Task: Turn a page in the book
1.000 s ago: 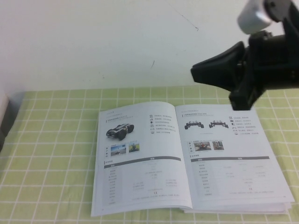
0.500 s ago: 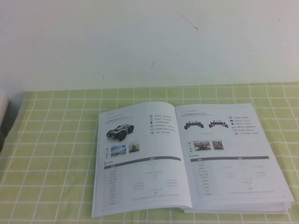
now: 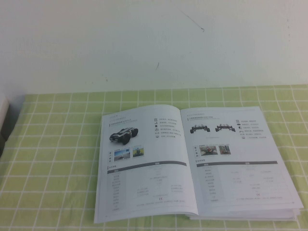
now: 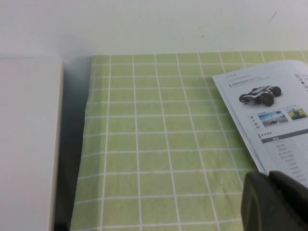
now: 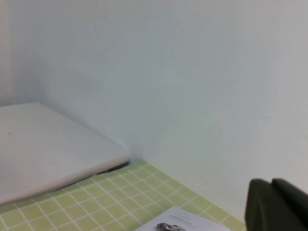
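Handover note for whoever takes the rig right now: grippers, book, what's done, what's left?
Left gripper: only a dark edge shows in its own wrist view, well above the green checked cloth beside the book's left edge; holding nothing visible.
Right gripper: shut, empty, raised and facing the wall, out of the high view.
Book: lies open and flat on the cloth, spread showing small vehicle photos and tables.
Done: cannot tell from this view whether a page has been turned.
Left: if not, lift a right-hand leaf and fold it over.

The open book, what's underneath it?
The book lies open on a green checked tablecloth; the cloth beneath is hidden. Neither gripper touches it: the left gripper is up well clear of it, the right gripper, shut, is raised.
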